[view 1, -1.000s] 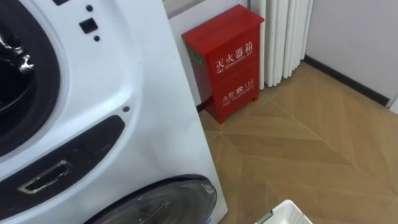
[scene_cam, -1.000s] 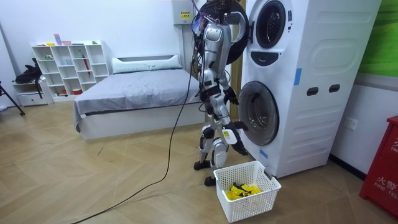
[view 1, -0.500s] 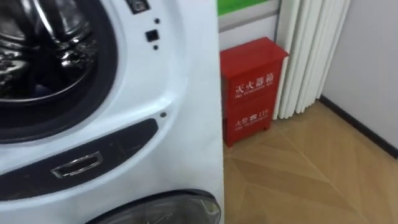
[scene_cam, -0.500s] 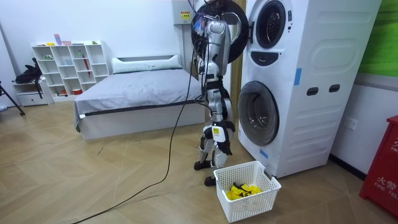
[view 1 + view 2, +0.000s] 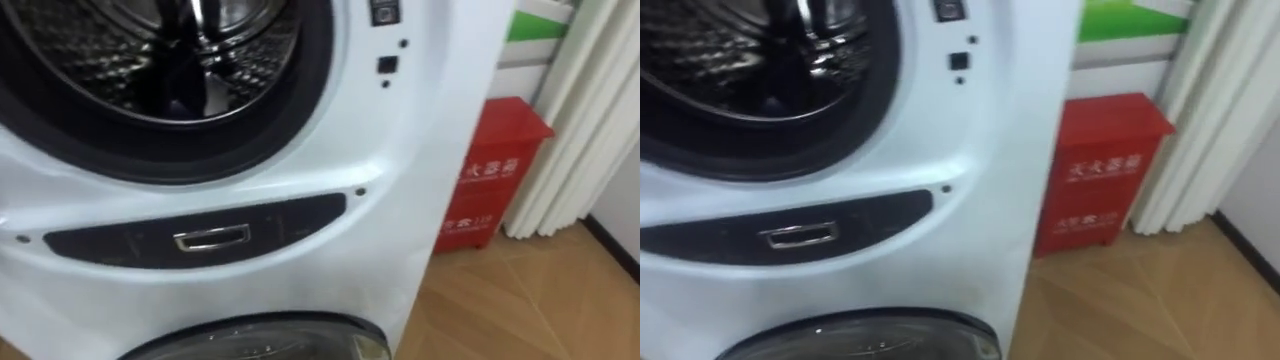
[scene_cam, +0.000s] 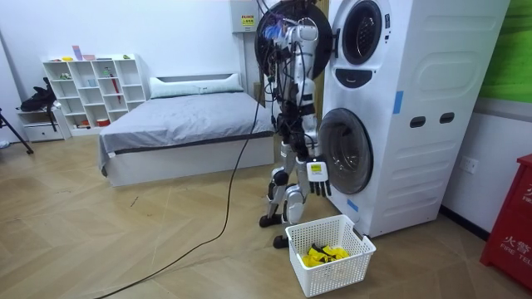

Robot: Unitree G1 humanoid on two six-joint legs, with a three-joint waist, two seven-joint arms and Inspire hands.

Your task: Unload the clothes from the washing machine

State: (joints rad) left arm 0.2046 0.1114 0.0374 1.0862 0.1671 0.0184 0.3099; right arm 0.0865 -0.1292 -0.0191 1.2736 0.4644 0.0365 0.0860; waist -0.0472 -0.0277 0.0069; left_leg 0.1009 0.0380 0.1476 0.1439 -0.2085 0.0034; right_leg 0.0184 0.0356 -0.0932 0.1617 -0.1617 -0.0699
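The upper washing machine's drum (image 5: 120, 60) stands open right before me, ribbed steel inside a black rim. A dark shape (image 5: 172, 75) lies in it, which may be cloth; I cannot tell for sure. In the room view I stand upright facing the stacked white washers (image 6: 399, 108), with the upper round door (image 6: 320, 37) swung open by my head. My right hand (image 6: 318, 177) hangs low beside the lower washer's door (image 6: 342, 151), fingers straight and holding nothing. A white basket (image 6: 332, 274) with yellow cloth (image 6: 322, 252) sits on the floor at my feet.
A dark panel with a metal handle (image 5: 210, 238) runs under the drum, and the lower door's glass (image 5: 260, 340) shows below it. A red cabinet (image 5: 495, 170) and white curtain (image 5: 590, 120) stand to the right. A bed (image 6: 183, 124) and white shelves (image 6: 91, 87) are behind me.
My view has swung left onto the upper drum. In the room view I have straightened up, and my right hand has shifted beside the lower door.
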